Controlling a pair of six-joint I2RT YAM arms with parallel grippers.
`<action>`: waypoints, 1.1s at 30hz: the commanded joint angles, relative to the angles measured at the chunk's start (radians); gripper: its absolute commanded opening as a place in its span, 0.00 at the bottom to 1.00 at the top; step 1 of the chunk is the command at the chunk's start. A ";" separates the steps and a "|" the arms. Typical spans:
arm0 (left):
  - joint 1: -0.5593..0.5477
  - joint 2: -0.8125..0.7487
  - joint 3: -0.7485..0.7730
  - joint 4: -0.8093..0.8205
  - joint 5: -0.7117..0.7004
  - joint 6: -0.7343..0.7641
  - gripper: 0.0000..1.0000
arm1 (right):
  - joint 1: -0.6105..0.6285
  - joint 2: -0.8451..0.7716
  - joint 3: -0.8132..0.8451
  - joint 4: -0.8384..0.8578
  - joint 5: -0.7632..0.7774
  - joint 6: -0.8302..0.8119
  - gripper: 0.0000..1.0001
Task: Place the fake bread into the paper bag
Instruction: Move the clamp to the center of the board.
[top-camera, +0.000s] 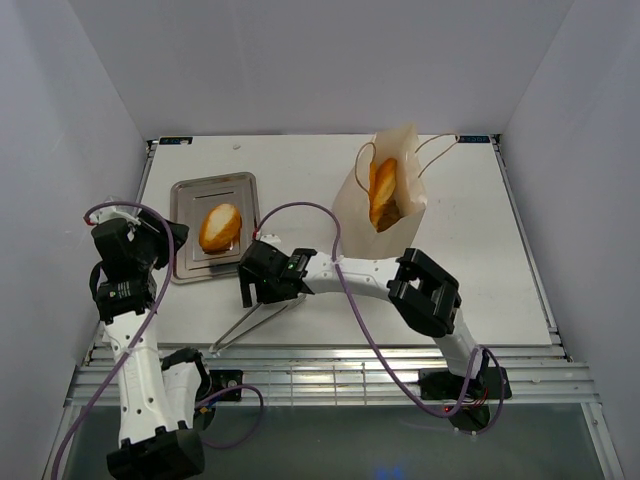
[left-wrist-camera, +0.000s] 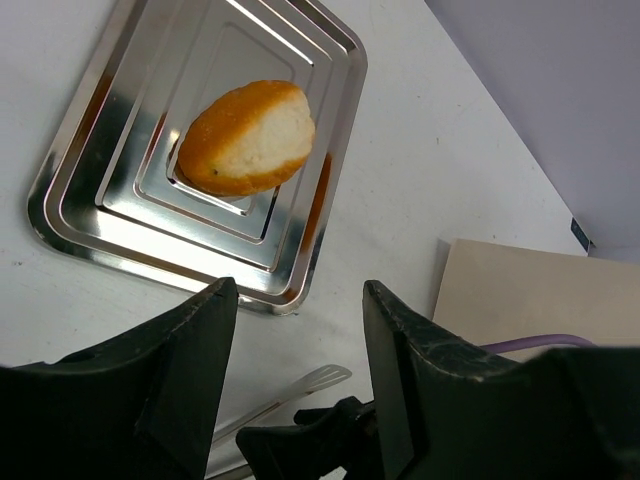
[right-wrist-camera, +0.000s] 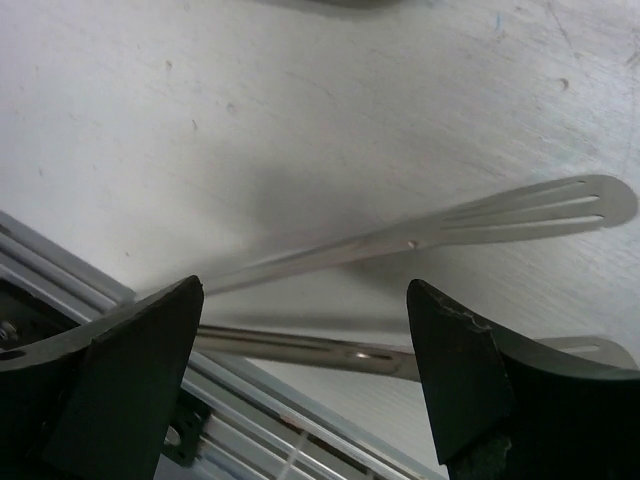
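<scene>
One oval golden piece of the fake bread (top-camera: 221, 227) (left-wrist-camera: 247, 138) lies on the steel tray (top-camera: 185, 195) (left-wrist-camera: 90, 190). A long baguette piece (top-camera: 382, 193) stands inside the cream paper bag (top-camera: 400, 150) (left-wrist-camera: 520, 290) at the back middle. My left gripper (top-camera: 178, 240) (left-wrist-camera: 300, 300) is open and holds nothing; it hovers at the tray's near left edge, short of the roll. My right gripper (top-camera: 258, 292) (right-wrist-camera: 305, 300) is open low over the silver tongs (top-camera: 250, 322) (right-wrist-camera: 430, 235), with one tong arm lying between its fingers (right-wrist-camera: 140, 350), not pinched.
The tongs lie flat near the table's front edge (top-camera: 330, 348), tips towards the paper bag. Metal rails (right-wrist-camera: 60, 280) run along that edge. A purple cable (top-camera: 345, 285) loops over the right arm. White walls enclose the table on three sides.
</scene>
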 joint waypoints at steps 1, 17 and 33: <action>0.003 -0.003 0.037 0.011 -0.022 0.023 0.64 | 0.030 0.069 0.145 -0.088 0.152 0.184 0.87; 0.003 -0.017 0.040 0.040 0.018 0.054 0.66 | 0.032 0.168 0.146 -0.227 0.293 0.390 0.40; 0.005 -0.013 -0.015 0.066 0.035 0.074 0.66 | -0.079 0.039 -0.017 -0.139 0.332 -0.179 0.13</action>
